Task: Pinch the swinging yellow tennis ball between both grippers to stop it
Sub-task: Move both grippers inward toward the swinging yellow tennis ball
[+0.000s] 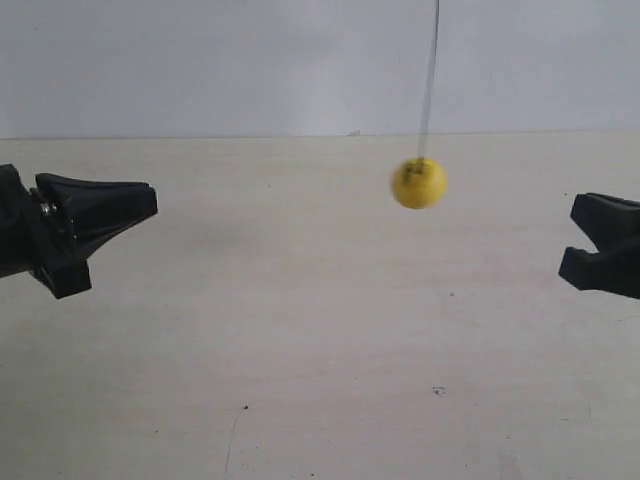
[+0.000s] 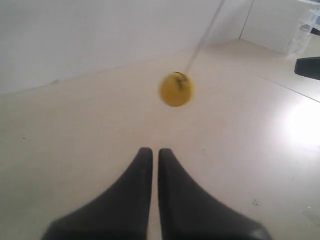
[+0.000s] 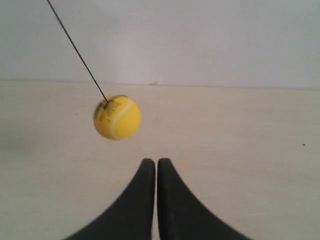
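The yellow tennis ball point(image 1: 419, 183) hangs in the air on a thin dark string point(image 1: 428, 80), its outline blurred. It is right of the middle in the exterior view, touching neither gripper. The gripper at the exterior view's left point(image 1: 148, 200) points toward it from far off. The gripper at the exterior view's right point(image 1: 572, 235) is nearer to it. In the left wrist view the ball point(image 2: 176, 89) floats ahead of my left gripper point(image 2: 155, 151), whose jaws are shut and hold nothing. In the right wrist view the ball point(image 3: 117, 117) looks larger and hangs well ahead of my shut, empty right gripper point(image 3: 155, 161).
A pale table point(image 1: 300, 380) with a few dark specks lies under everything, and a white wall point(image 1: 200, 60) stands behind it. The other arm's black gripper point(image 2: 307, 67) shows at the edge of the left wrist view, below a clear plastic object point(image 2: 304, 31).
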{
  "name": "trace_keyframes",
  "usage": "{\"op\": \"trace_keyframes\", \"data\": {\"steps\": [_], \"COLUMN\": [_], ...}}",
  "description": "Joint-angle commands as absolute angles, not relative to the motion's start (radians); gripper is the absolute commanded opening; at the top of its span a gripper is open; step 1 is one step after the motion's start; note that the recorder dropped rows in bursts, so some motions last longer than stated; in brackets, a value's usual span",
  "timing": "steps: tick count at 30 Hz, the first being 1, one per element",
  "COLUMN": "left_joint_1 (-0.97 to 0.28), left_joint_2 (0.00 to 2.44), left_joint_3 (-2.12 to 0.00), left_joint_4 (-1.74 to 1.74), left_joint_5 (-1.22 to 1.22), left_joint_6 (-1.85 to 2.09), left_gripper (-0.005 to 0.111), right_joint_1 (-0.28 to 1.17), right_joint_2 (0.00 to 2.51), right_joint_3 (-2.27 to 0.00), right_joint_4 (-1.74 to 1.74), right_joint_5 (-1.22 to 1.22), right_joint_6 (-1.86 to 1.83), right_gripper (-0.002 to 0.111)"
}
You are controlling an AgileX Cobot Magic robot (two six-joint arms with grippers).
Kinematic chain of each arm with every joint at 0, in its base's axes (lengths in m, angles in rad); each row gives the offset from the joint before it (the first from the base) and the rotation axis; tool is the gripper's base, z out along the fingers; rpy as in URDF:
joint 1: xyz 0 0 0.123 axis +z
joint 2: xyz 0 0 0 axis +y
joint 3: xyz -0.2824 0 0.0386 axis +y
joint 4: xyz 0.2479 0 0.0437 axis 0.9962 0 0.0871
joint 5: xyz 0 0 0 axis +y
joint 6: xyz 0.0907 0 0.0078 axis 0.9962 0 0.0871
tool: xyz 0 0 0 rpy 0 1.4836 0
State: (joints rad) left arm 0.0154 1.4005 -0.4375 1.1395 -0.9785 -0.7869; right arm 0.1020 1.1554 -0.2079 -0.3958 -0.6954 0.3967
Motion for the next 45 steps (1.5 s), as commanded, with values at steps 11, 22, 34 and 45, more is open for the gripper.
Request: {"op": "trace_keyframes", "data": {"steps": [11, 22, 34, 45], "left_joint_1": [0.01, -0.043, -0.153, -0.153], "left_joint_2": [1.559, 1.674, 1.753, 1.753], "left_joint_3": [-0.47, -0.51, -0.563, -0.563], "left_joint_4": [1.191, 1.204, 1.236, 1.227], "left_joint_5": [-1.005, -1.021, -0.998, -0.97], "left_joint_6": [-0.735, -0.732, -0.687, -0.63], "left_gripper": [0.005, 0.005, 0.005, 0.005], "right_joint_1": [0.102, 0.102, 0.102, 0.102], "right_joint_2": [1.394, 1.654, 1.667, 1.667], "right_joint_3": [-0.211, -0.211, -0.301, -0.301], "right_joint_4": [-0.639, -0.641, -0.645, -0.726], "right_joint_5": [-0.879, -1.147, -1.046, -1.051], "right_joint_6": [0.433, 0.297, 0.261, 0.291], "right_gripper": [0.0, 0.0, 0.0, 0.0]}}
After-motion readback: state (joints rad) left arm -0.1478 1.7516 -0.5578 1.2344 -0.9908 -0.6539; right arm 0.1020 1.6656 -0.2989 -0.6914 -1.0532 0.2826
